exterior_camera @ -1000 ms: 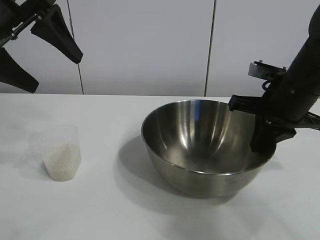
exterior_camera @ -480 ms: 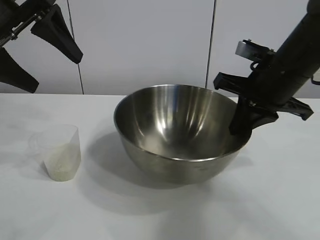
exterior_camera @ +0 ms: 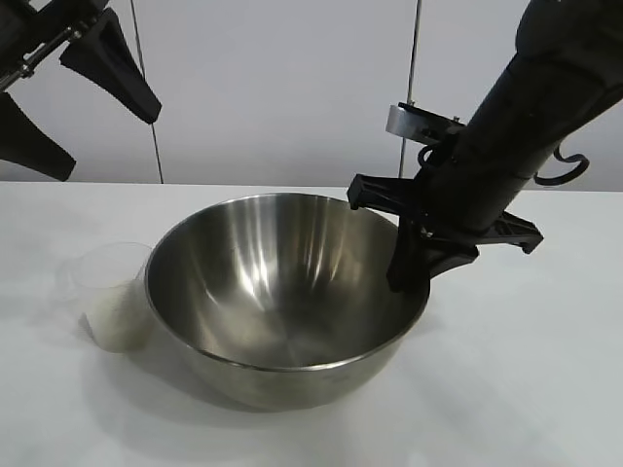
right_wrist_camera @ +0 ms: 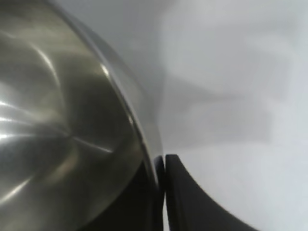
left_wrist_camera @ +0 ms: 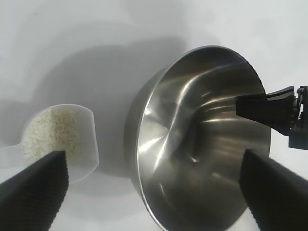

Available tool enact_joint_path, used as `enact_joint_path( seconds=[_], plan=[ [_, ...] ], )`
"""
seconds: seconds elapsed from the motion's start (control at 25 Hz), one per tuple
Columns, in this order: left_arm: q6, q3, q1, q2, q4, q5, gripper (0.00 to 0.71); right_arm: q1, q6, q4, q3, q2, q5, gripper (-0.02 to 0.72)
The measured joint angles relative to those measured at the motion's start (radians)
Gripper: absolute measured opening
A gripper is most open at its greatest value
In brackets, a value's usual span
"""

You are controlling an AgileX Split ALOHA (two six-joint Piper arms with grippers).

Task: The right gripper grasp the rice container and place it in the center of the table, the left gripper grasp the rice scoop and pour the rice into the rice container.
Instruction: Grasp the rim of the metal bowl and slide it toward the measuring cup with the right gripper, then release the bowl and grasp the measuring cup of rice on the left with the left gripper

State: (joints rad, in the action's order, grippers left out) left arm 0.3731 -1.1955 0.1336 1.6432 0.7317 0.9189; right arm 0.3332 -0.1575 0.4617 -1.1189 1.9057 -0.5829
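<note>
The rice container point(exterior_camera: 282, 282), a big shiny steel bowl, stands a little left of the middle of the white table point(exterior_camera: 526, 389), its opening tipped toward the camera. My right gripper point(exterior_camera: 407, 277) is shut on its right rim, one finger inside and one outside, as the right wrist view shows at the rim point(right_wrist_camera: 162, 161). The rice scoop point(exterior_camera: 107, 292), a clear cup with rice point(exterior_camera: 115, 323) in its bottom, stands just left of the bowl, partly hidden by it. In the left wrist view a narrow gap separates scoop point(left_wrist_camera: 62, 139) and bowl point(left_wrist_camera: 202, 139). My left gripper point(exterior_camera: 112, 146) hangs open, high at the far left.
A white panelled wall point(exterior_camera: 292, 88) stands behind the table. Bare tabletop lies to the right of the bowl point(right_wrist_camera: 231, 72) and along the front edge.
The right gripper has carried the bowl leftward across the table, from right of centre to right next to the scoop. The left gripper has not moved.
</note>
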Motion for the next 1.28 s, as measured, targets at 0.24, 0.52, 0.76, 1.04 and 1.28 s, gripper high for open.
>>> enact_joint_path(
  seconds=[0.24,0.52,0.76,1.04,1.28],
  plan=[
    [0.000,0.000,0.000,0.000,0.000,0.000,0.694,0.002,0.001,-0.003,-0.001,0.012,0.000,0.023],
    [0.000,0.000,0.000,0.000,0.000,0.000,0.694,0.002,0.004,-0.014,-0.002,-0.041,-0.021,0.575],
    [0.000,0.000,0.000,0.000,0.000,0.000,0.694,-0.015,0.066,-0.164,-0.129,-0.155,-0.171,0.686],
    [0.000,0.000,0.000,0.000,0.000,0.000,0.694,-0.169,0.184,-0.510,-0.295,-0.227,-0.420,0.694],
    [0.000,0.000,0.000,0.000,0.000,0.000,0.694,-0.371,0.167,-0.559,-0.309,-0.294,-0.585,0.657]
  ],
)
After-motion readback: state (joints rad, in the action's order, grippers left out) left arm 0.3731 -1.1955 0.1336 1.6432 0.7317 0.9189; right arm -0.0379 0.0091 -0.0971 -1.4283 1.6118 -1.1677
